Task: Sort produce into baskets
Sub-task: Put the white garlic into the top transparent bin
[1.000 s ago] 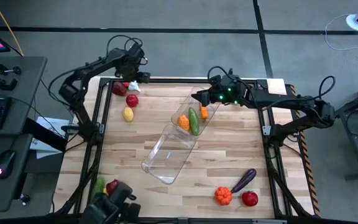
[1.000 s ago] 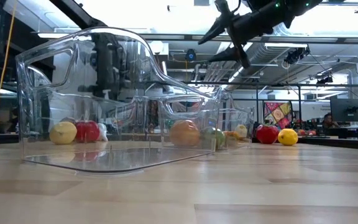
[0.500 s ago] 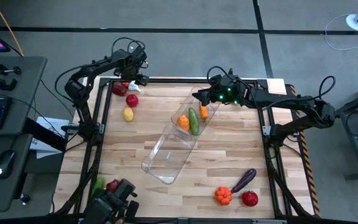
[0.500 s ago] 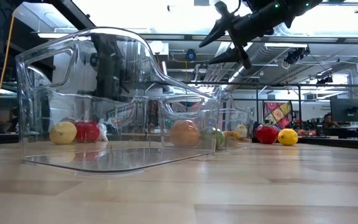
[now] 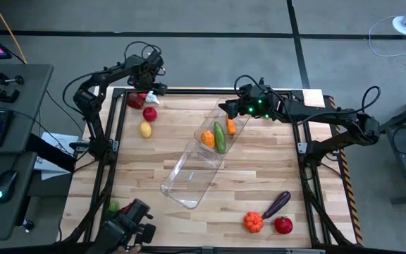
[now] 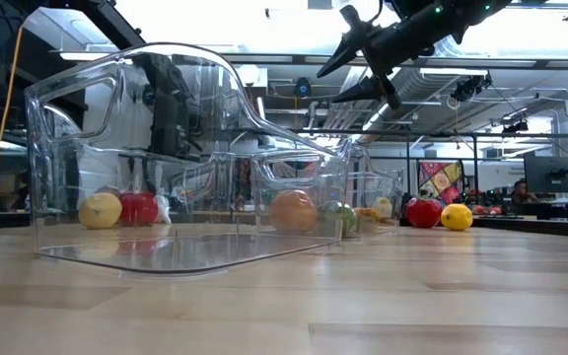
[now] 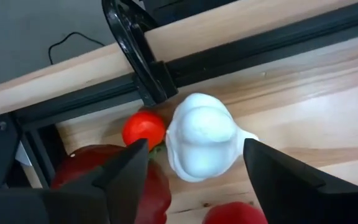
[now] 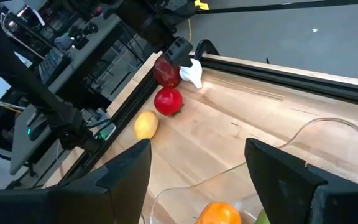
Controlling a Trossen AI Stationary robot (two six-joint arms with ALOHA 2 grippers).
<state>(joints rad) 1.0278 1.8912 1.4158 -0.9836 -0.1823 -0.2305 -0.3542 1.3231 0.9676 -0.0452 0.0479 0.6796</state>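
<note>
A white garlic (image 7: 201, 137) lies on the table at the far left corner, beside a small red tomato (image 7: 144, 127) and a big red apple (image 7: 98, 177). My left gripper (image 7: 194, 152) points down over the garlic, open, one finger on each side of it and apart from it. My right gripper (image 5: 225, 109) hangs open in the air over the far clear basket (image 5: 237, 125), which holds an orange fruit (image 5: 208, 138), a cucumber (image 5: 220, 137) and a carrot (image 5: 231, 127). The near basket (image 5: 189, 175) lies against it, with no produce showing inside.
A red tomato (image 5: 150, 113) and a lemon (image 5: 145, 130) lie just nearer than the garlic. An eggplant (image 5: 275, 204), a pumpkin (image 5: 253, 221) and a red fruit (image 5: 283, 225) lie near right. The black frame rail (image 7: 241, 53) runs close behind the garlic.
My left gripper has sunk a little toward the garlic at the far left corner. The right arm and the produce have kept still.
</note>
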